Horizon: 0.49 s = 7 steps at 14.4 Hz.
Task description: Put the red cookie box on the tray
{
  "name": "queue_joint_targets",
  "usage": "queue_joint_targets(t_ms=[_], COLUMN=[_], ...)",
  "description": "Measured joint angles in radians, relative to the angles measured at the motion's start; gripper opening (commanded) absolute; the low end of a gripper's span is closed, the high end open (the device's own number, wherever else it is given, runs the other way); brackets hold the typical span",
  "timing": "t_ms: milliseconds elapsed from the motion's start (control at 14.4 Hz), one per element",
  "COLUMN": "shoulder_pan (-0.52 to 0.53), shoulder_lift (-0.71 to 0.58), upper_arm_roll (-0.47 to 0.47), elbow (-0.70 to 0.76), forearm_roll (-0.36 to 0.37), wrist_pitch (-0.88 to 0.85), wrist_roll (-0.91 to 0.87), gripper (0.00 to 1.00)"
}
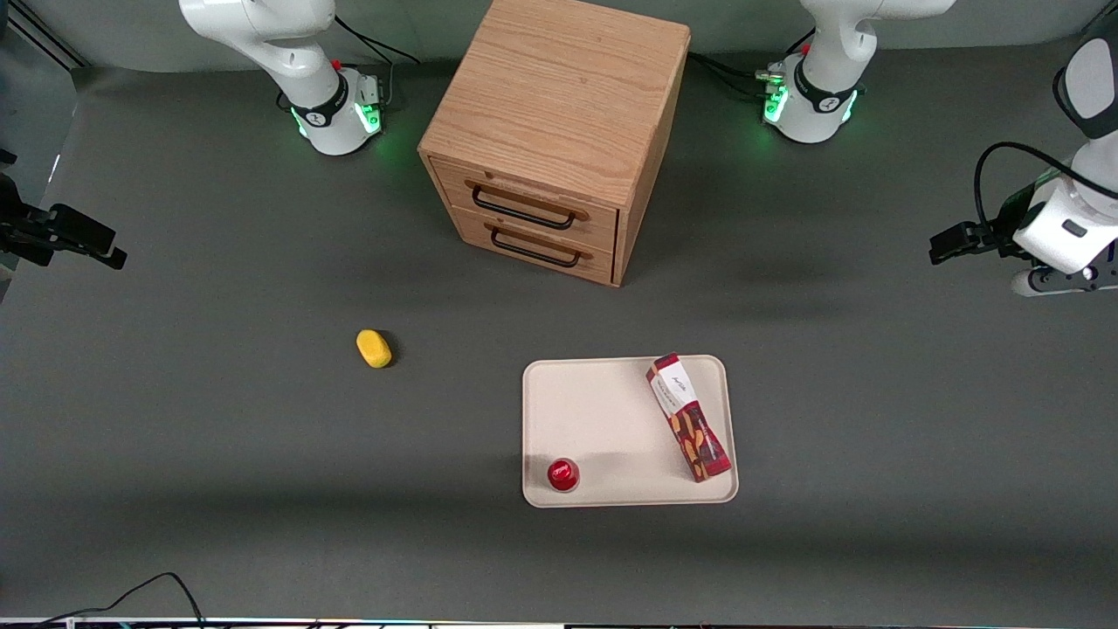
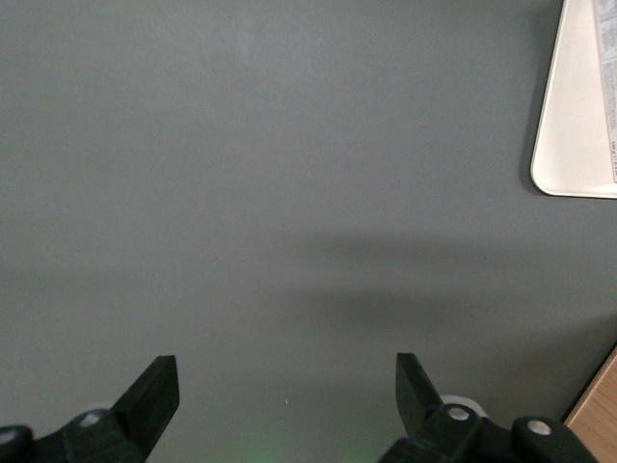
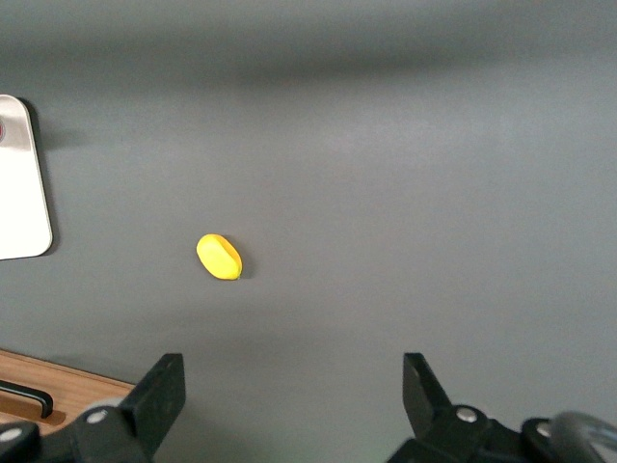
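The long, thin, dark-red cookie box (image 1: 688,417) made of card, with a white label at one end and tan biscuit pictures at the other, lies flat on the flat cream tray (image 1: 603,411) with round corners and a low rim. It sits slanted along the tray edge that faces the working arm's end of the desk, with its white end close to the tray corner nearest the wooden cabinet (image 1: 559,131). A small round red can (image 1: 563,474) stands in the tray corner nearest the front camera, well apart from the box. The job looks done. The box is probably light and stiff, but its thin card walls could dent if squeezed hard, and its shiny skin may slip. The best place to hold it would be across its narrow sides near the middle, so neither end tips down. The left arm's gripper (image 2: 287,391) hangs high over bare grey desk at the working arm's end, with its two black fingers (image 2: 154,397) wide apart and holding nothing. The front view shows the whole box, the can and a small yellow oval lump (image 1: 375,348) toward the parked arm's end. The left wrist view shows only one tray corner (image 2: 578,125), and it gives the clearest look at the spread fingers.
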Motion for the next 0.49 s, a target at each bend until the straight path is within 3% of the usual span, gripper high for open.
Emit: queue_joint_targets(t_ms=[485], shoulder_pan=[-0.008], shoulder_lift=[-0.022], upper_arm_roll=[-0.011], elbow=[0.199], forearm_roll=[0.004], wrist_pitch=[-0.200], wrist_roll=[0.000], gripper=[1.00])
